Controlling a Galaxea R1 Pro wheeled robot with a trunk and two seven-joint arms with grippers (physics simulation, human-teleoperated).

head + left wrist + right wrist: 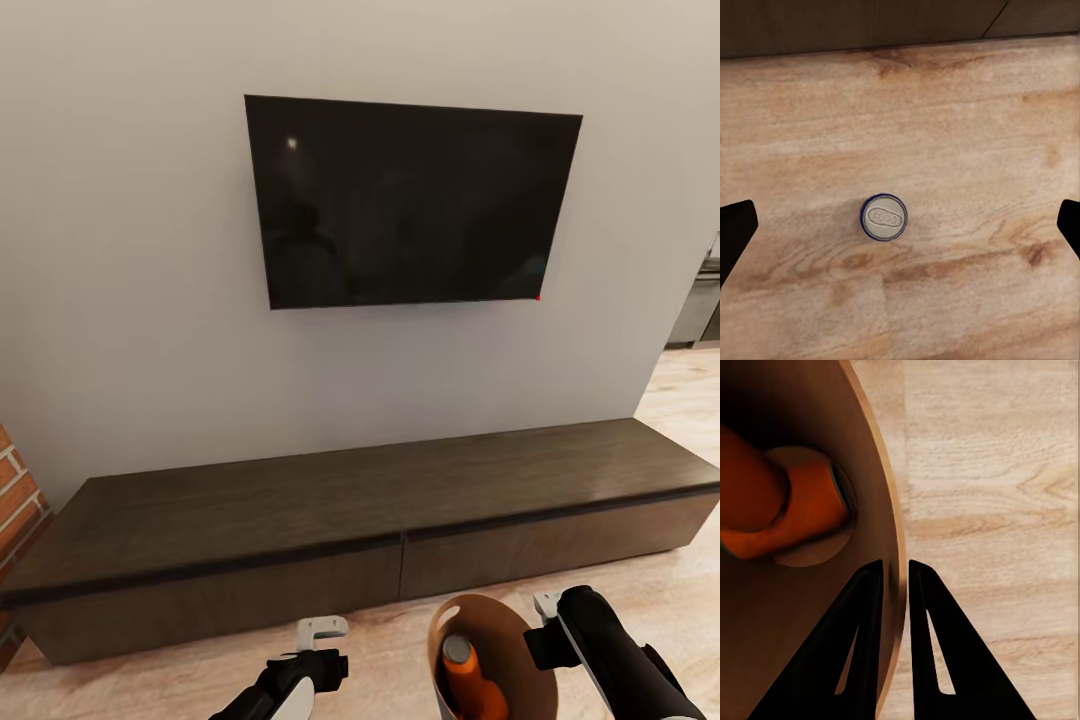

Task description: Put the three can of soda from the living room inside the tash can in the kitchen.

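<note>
Blue-rimmed soda can with a grey top [883,217] stands upright on the light wood floor [967,135], its long axis vertical, its lid facing up. It lies straight below your left gripper [900,225], midway between the wide-apart fingers [735,229], so this arm is the nearer one. Your right gripper [894,574] is clamped on the rim of the round tan-inside bin [500,640], which holds orange cans [470,680].

a home living room: wall-mounted tv [415,205], low dark-wood cabinet [350,530], brick fireplace [15,500]
</note>
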